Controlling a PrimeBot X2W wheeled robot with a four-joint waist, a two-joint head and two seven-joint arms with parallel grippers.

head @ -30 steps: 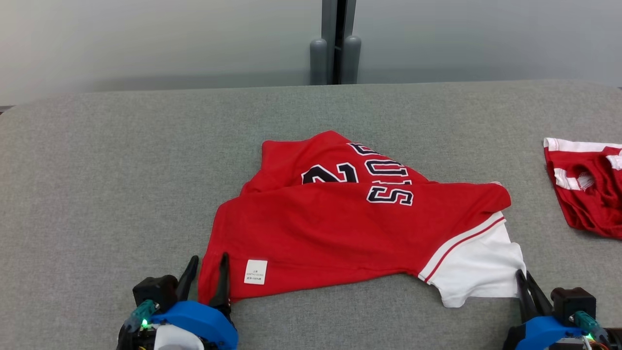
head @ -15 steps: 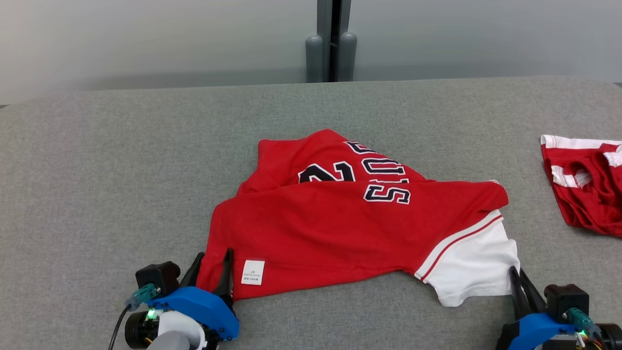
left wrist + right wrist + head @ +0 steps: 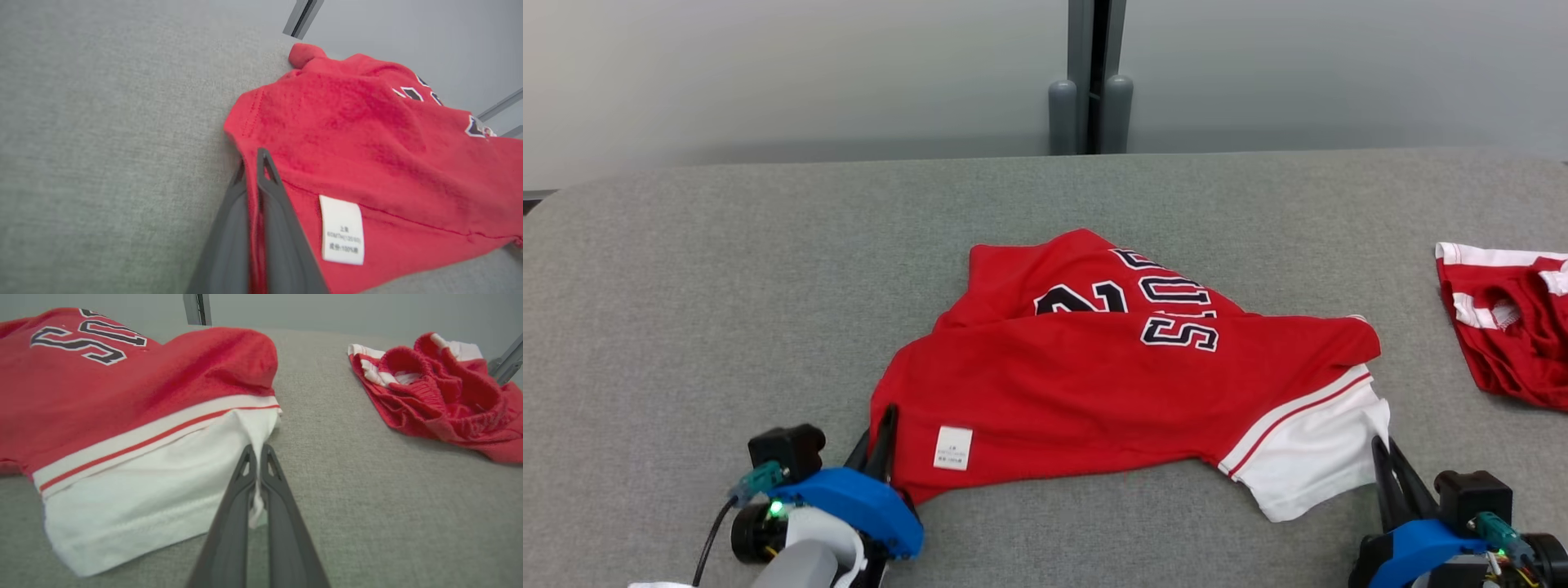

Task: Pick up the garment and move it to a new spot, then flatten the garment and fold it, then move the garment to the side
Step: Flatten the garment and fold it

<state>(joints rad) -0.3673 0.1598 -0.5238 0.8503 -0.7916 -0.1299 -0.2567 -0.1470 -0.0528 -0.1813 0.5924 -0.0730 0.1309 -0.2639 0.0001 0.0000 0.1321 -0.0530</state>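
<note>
Newly closed, the left gripper (image 3: 252,159) is clamped on the shirt (image 3: 1094,384) hem corner, the right gripper (image 3: 256,451) on its white sleeve, at the desk (image 3: 727,286) front edge; either hold could be lost through uneven pulling.

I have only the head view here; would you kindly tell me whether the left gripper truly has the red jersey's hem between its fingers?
Observer: Yes. The left wrist view shows a strip of the red fabric jersey pinched inside the shut left gripper, just beside the white care label.
Operator: Thank you. And the other side?
Observer: The right wrist view shows the right gripper shut on the edge of the jersey's white sleeve, cloth drawn up between its fingers.
</note>
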